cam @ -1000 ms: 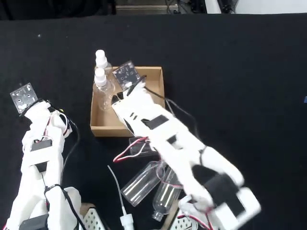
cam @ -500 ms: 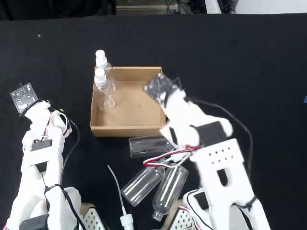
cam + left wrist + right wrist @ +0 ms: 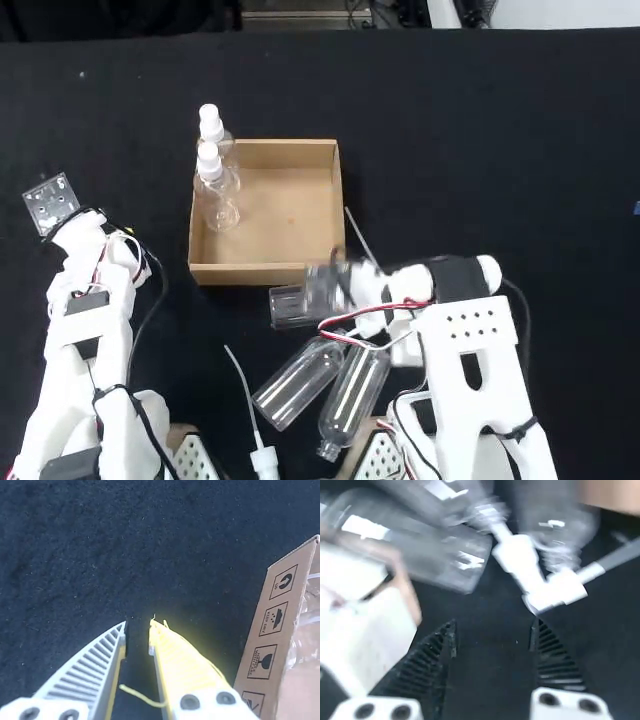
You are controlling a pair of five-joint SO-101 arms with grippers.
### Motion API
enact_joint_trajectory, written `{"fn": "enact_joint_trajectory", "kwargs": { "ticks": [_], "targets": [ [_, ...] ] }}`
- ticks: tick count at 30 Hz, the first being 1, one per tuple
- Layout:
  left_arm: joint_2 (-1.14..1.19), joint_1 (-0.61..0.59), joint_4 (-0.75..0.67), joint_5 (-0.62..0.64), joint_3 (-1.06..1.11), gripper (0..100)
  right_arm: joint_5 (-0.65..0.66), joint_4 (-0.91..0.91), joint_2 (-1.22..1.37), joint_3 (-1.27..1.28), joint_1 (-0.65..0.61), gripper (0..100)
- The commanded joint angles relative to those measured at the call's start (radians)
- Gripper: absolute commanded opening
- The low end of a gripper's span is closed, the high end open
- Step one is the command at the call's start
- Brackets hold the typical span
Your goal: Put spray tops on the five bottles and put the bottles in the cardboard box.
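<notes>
While the right jaws gape, a spray top [image 3: 526, 566] apparently lies beyond.

We see a brown box [image 3: 264, 271] on a black table [image 3: 500, 150], clear bottles [image 3: 298, 384] with white tops [image 3: 208, 158], white arms [image 3: 470, 352], a right gripper [image 3: 492, 630] ribbed black, a left gripper [image 3: 137, 626] half yellow, half grey.

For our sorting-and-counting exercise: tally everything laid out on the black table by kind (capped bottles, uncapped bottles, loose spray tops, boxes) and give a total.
Bottles with spray tops on: 2
Bottles without tops: 3
Loose spray tops: 3
Cardboard box: 1
Total: 9
</notes>
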Motion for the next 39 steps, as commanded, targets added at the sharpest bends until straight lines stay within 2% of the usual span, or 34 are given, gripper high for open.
{"fn": "enact_joint_trajectory", "kwargs": {
  "ticks": [1, 9, 13, 32, 39],
  "targets": [
    [-0.021, -0.013, -0.017, 0.002, -0.005, 6, 0.184, 0.04, -0.033, 0.002, -0.037, 21.2],
    [-0.021, -0.094, -0.015, 0.011, -0.015, 6, 0.196, 0.048, -0.031, 0.085, -0.344, 21.3],
    [-0.021, -0.094, -0.015, 0.011, -0.015, 6, 0.196, 0.035, -0.031, 0.136, -0.422, 21.3],
    [-0.021, -0.091, -0.015, 0.008, -0.015, 6, 0.203, -0.083, -0.031, 0.225, -0.422, 20.8],
    [-0.021, -0.091, -0.015, 0.006, -0.013, 6, 0.21, -0.127, -0.031, 0.262, -0.358, 21.1]
  ]
}}
